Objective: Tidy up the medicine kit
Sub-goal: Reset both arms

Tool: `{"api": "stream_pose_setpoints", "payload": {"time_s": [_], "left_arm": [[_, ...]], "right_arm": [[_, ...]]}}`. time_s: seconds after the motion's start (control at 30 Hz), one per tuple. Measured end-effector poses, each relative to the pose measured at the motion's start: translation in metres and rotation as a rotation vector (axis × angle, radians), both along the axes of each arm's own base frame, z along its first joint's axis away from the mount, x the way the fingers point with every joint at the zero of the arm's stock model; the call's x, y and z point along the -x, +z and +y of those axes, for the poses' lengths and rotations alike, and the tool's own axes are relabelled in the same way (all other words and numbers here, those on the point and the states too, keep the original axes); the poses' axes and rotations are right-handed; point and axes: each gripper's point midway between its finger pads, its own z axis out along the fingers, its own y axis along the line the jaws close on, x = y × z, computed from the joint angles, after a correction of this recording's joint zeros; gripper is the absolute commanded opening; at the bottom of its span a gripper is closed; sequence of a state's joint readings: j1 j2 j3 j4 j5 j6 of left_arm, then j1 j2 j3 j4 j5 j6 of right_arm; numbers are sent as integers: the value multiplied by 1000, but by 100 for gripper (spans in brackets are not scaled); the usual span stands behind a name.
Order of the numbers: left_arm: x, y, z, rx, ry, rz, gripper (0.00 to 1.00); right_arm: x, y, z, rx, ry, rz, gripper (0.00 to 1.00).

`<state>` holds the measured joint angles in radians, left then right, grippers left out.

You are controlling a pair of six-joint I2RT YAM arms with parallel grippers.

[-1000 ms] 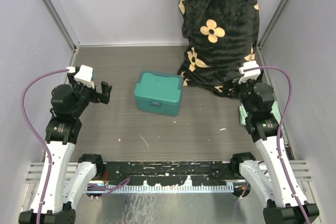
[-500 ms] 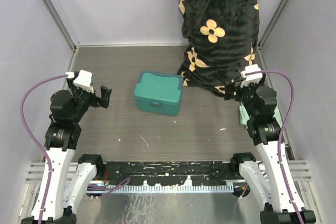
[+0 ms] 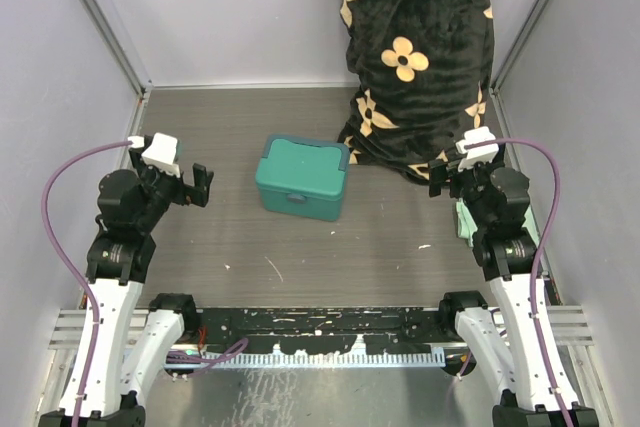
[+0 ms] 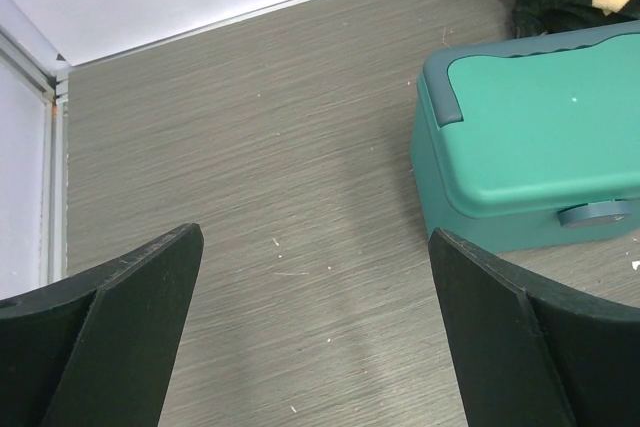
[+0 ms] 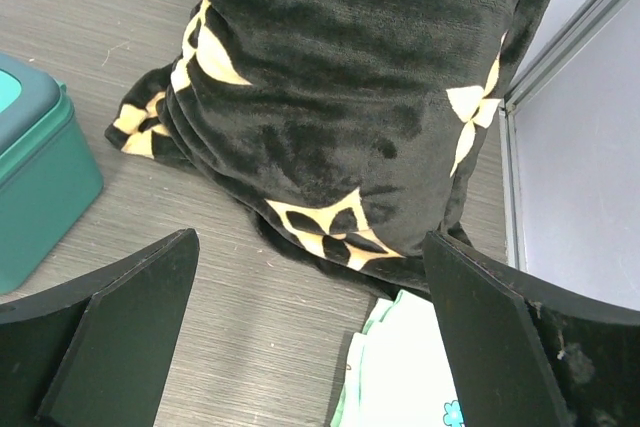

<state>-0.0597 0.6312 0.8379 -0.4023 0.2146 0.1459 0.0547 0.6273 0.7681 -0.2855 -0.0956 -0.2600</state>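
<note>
Top view: medicine kit [image 3: 301, 177], lid down, centre of the bench [image 3: 350, 247], latch [image 3: 293, 197] facing the arms, probably for easy opening, left gripper [image 3: 200, 185] and right gripper [image 3: 440, 175] flanking it, well apart; left wrist: jaws spread, empty; right wrist: same, near a pale green cloth [image 5: 400, 372].

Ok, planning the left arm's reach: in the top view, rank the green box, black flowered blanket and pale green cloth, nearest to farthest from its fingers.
1. Green box: mid-table, just right of the left fingers.
2. Black blanket: far right corner.
3. Pale green cloth: right edge, beside the right arm.
</note>
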Motion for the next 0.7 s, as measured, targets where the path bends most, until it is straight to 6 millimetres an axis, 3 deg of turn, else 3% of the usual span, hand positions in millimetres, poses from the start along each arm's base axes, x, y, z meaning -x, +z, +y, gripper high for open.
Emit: {"api": "stream_pose_setpoints", "payload": {"time_s": [0.7], "left_arm": [[0,-2,0,-1,0,4,98]], "right_arm": [[2,-6,-2,29,3,13,100]]}}
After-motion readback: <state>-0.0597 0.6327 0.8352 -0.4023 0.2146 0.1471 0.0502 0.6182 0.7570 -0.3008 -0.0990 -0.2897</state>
